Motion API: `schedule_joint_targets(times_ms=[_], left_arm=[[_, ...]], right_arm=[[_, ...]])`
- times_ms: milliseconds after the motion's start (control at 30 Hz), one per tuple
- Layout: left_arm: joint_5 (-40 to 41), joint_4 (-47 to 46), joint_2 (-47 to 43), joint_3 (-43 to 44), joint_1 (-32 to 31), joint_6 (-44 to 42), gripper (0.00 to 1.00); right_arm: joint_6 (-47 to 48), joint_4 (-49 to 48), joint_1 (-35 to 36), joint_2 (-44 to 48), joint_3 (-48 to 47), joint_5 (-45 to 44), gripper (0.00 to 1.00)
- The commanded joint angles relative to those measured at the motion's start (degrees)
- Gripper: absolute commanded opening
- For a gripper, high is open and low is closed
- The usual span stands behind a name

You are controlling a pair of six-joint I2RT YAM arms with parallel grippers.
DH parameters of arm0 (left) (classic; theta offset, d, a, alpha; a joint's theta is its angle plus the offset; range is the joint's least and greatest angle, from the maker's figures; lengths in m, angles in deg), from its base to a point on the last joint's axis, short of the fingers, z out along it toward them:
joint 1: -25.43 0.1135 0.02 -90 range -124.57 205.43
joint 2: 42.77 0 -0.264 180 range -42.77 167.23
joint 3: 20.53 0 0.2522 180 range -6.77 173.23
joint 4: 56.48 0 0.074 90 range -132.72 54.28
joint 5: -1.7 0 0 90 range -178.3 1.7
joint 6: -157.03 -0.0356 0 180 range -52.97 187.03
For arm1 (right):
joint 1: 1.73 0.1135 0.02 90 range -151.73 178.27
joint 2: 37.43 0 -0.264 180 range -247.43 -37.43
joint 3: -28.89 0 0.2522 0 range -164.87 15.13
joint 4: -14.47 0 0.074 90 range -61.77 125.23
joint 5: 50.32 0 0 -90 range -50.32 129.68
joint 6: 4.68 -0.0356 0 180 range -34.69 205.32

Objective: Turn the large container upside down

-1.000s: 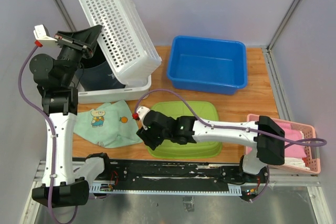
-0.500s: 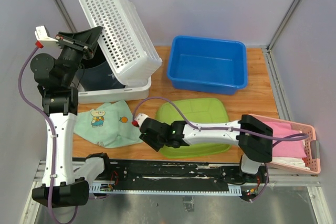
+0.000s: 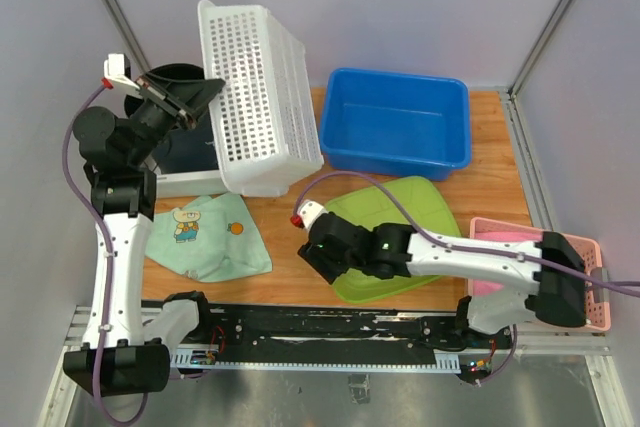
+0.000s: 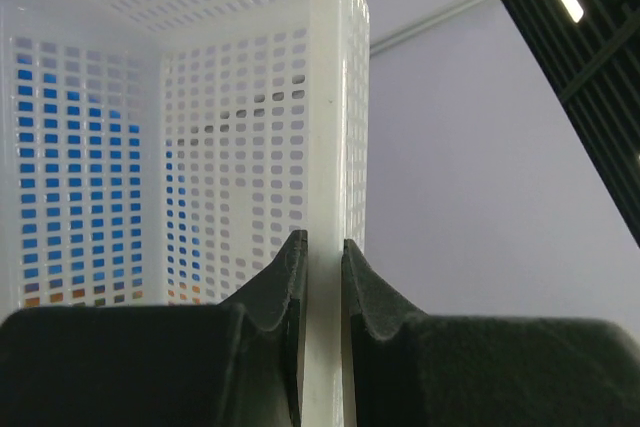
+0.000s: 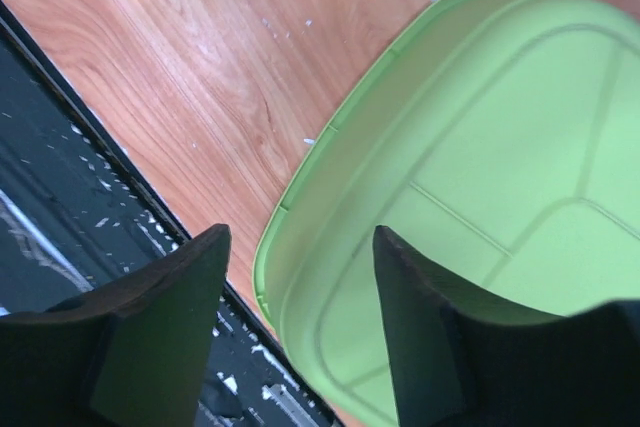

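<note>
**White basket (image 3: 262, 87) half turned at the table's (image 3: 488, 185) far left corner**
The left gripper (image 4: 322, 247) pinches the rim of this rigid, perforated plastic crate. It is held in the air, tilted on its side, so the flip looks about half done and tipping it fully over remains. The right gripper (image 5: 300, 237) hangs open over the smooth green tub (image 5: 480, 147), near the front edge.

A white basket (image 3: 260, 97) is held in the air at eleven o'clock, and the counter carries a blue tub (image 3: 395, 122) at one, a green tub (image 3: 400, 202) at five and a cloth (image 3: 205, 237) at eight.
</note>
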Motion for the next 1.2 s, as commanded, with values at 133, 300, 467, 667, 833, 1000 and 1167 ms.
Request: schedule_joint_targets(times_ms=[133,300,467,667,833,1000,1167], left_arm=[[-14.62,-4.4,-9.12,-9.7,-0.8,1.02,0.0],[-14.88,-3.4,-12.8,-13.39,-1.74,2.08,0.0],[-12.3,0.6,-18.79,-19.57,-2.61,4.1,0.0],[-10.71,12.87,-27.72,-24.74,-2.61,4.47,0.0],[-8.17,19.29,-38.37,-31.21,-2.61,10.79,0.0],[-4.36,28.99,-44.93,-33.91,-2.66,13.33,0.0],[0.2,39.23,-47.25,-34.68,-2.66,12.21,0.0]], right_arm=[[-4.48,6.63,-1.74,20.35,4.29,-6.33,0.67],[-7.94,11.85,-2.62,33.48,6.49,-14.05,0.69],[-9.76,18.42,-13.28,34.97,0.29,-15.92,0.72],[-12.58,21.97,-32.38,29.03,-5.02,1.65,0.73],[-12.36,19.52,-39.05,27.0,-3.61,6.66,0.74],[-12.03,17.43,-40.91,24.9,-3.83,8.44,0.73],[-11.38,16.35,-41.18,23.42,-3.83,9.72,0.73]])
